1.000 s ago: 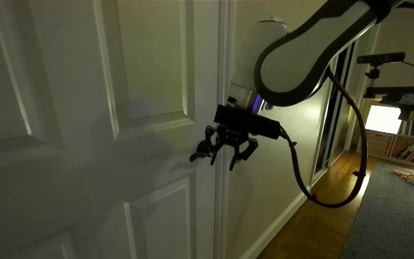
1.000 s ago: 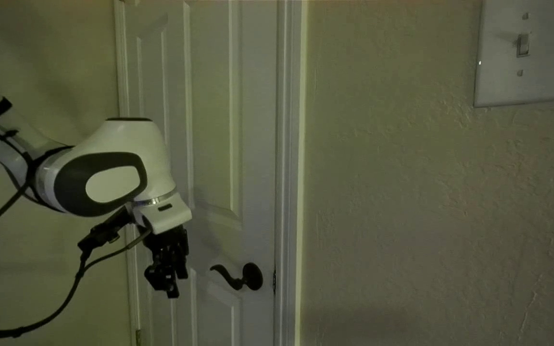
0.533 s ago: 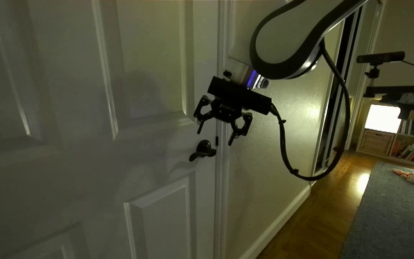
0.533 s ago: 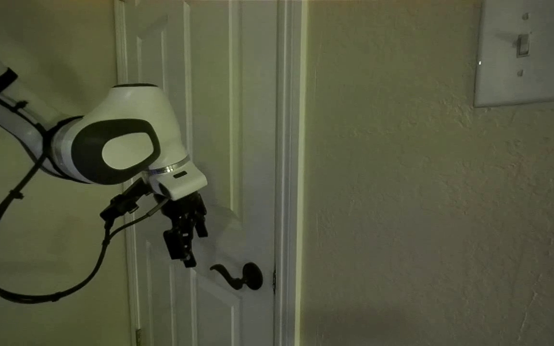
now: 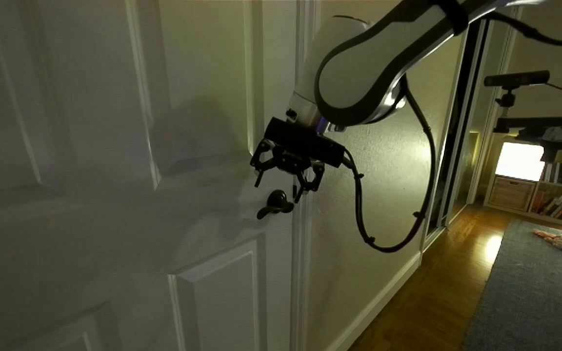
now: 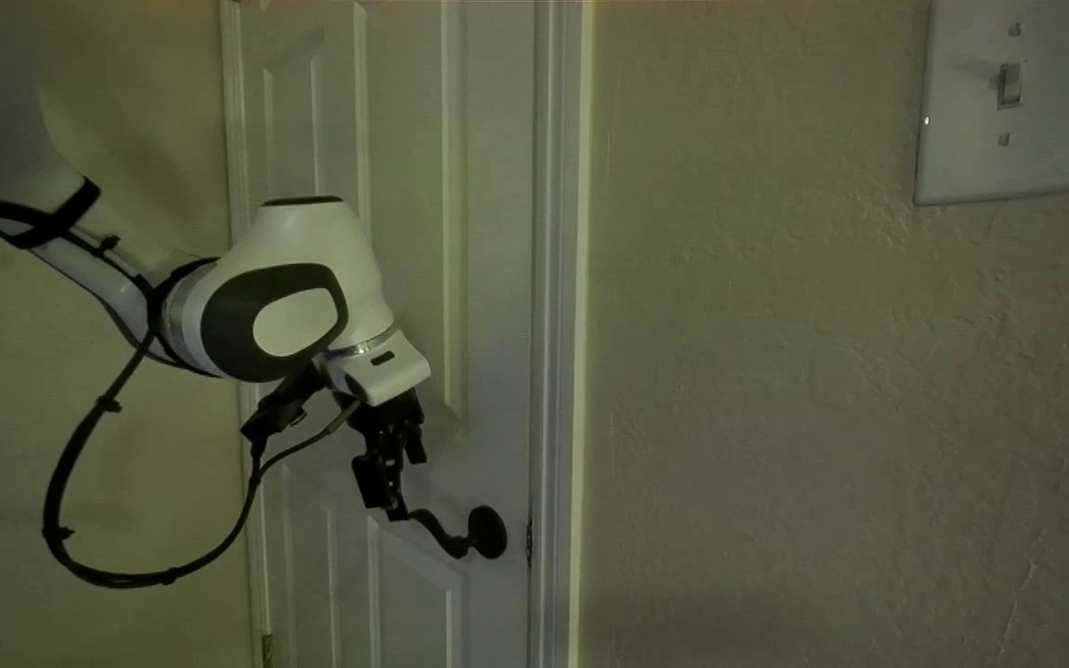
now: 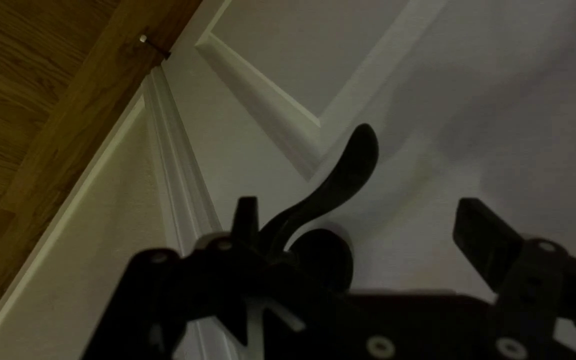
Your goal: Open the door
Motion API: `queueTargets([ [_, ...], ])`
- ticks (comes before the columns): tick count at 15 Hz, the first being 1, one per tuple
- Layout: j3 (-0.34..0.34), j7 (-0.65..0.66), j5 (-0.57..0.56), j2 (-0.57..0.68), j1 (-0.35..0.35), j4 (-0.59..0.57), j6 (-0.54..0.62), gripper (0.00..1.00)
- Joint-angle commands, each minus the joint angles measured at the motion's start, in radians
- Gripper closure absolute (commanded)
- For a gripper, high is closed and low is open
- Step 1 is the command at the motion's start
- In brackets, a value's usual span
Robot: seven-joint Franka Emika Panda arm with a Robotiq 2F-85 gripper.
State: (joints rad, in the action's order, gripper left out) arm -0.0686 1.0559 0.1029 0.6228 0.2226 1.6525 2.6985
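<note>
White door point(image 5: 115, 234): is standing closed, its edge meeting the frame point(image 5: 302, 273).
Lever handle point(image 7: 345, 175): is jutting out close beside that edge.
Gripper point(image 7: 358, 214): is hanging released near the lever handle, its fingers point(image 7: 485, 235) spreading wide.
Open room: bare door is showing between handle and one finger in the wrist view; the other finger's contact is staying unclear.
Since half a second ago: the gripper is sitting slightly lower, nearer the handle; the door is keeping its place.
</note>
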Motion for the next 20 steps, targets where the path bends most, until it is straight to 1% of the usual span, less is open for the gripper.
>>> queueTargets([
  [1, 0.025, -0.023, 0.033, 0.054, -0.029, -0.065, -0.019, 0.00],
  [2, 0.026, -0.024, 0.036, 0.066, -0.031, -0.076, -0.021, 0.00],
  [3, 0.028, -0.027, 0.038, 0.078, -0.035, -0.089, -0.022, 0.25],
  [4, 0.032, -0.031, 0.040, 0.087, -0.038, -0.100, -0.024, 0.26],
  [5, 0.034, -0.032, 0.042, 0.099, -0.041, -0.114, -0.026, 0.32],
  [6, 0.034, -0.033, 0.042, 0.108, -0.042, -0.122, -0.027, 0.40],
  [9, 0.042, -0.036, 0.050, 0.128, -0.049, -0.143, -0.028, 0.59],
  [10, 0.044, -0.038, 0.053, 0.134, -0.050, -0.147, -0.028, 0.67],
  [14, 0.048, -0.039, 0.070, 0.133, -0.058, -0.133, -0.038, 0.90],
  [15, 0.047, -0.040, 0.069, 0.131, -0.057, -0.127, -0.043, 0.90],
  [19, 0.041, -0.047, 0.060, 0.134, -0.057, -0.109, -0.079, 0.97],
  [20, 0.041, -0.052, 0.060, 0.135, -0.058, -0.110, -0.079, 0.94],
])
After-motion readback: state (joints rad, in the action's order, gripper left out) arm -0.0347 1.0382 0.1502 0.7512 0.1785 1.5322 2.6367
